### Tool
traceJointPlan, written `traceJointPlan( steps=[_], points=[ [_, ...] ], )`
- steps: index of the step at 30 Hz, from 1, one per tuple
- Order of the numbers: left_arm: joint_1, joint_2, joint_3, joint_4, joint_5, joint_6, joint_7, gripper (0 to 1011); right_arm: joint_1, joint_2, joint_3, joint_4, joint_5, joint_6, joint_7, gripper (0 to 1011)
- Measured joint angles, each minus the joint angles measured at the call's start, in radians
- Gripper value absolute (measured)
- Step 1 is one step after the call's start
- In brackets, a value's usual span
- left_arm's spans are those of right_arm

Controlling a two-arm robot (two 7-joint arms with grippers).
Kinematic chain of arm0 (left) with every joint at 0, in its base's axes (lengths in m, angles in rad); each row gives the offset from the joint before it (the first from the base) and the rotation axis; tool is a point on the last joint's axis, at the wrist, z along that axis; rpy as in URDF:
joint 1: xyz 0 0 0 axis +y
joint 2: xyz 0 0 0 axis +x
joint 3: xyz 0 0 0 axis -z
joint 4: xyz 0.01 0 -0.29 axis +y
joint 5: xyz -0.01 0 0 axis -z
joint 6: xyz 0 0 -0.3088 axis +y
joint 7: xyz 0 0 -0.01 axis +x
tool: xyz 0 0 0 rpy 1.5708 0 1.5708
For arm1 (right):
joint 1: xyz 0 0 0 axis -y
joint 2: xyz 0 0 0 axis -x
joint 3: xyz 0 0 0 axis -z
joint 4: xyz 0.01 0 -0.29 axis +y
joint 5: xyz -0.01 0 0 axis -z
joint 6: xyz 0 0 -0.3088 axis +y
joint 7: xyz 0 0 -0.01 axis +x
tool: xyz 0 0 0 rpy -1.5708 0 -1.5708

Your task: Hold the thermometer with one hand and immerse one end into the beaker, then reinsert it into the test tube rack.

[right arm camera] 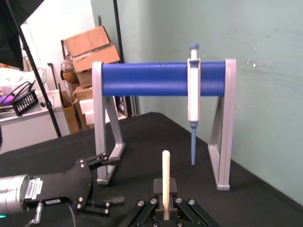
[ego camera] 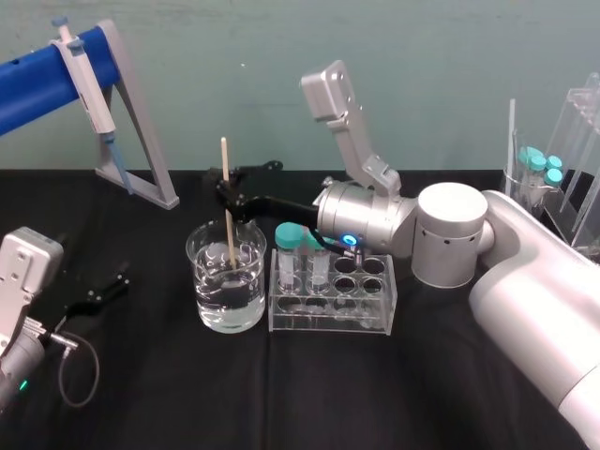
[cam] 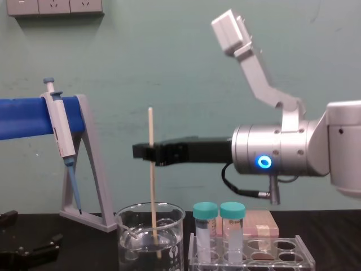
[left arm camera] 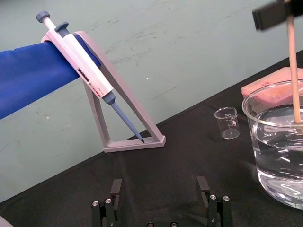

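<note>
glass beaker has the thermometer dipped in, upright; my right pincer clamps it, left pincer parked, released.

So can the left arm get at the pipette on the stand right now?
Probably yes: the left gripper sits open low near the table, facing the pipette, with nothing standing between them; the right gripper holds the thermometer aside, in the beaker.
</note>
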Motion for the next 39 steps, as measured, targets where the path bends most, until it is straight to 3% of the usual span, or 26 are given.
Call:
traceJointPlan(
  steps=[9,15,19,26,32,39],
  points=[
    [0.0,0.0,0.0,0.0,0.0,0.0,0.0,1004,-0.004,0.039,0.046,-0.115,0.027,0.033,-0.013,53],
    [0.0,0.0,0.0,0.0,0.0,0.0,0.0,1004,-0.025,0.075,0.102,-0.22,0.078,0.048,-0.048,53],
    [0.0,0.0,0.0,0.0,0.0,0.0,0.0,1004,-0.05,0.123,0.152,-0.324,0.115,0.069,-0.093,53],
    [0.0,0.0,0.0,0.0,0.0,0.0,0.0,1004,-0.078,0.206,0.214,-0.433,0.147,0.106,-0.152,53],
    [0.0,0.0,0.0,0.0,0.0,0.0,0.0,1004,-0.107,0.278,0.26,-0.497,0.163,0.128,-0.198,53],
    [0.0,0.0,0.0,0.0,0.0,0.0,0.0,1003,-0.172,0.335,0.307,-0.539,0.195,0.157,-0.25,53]
  ],
)
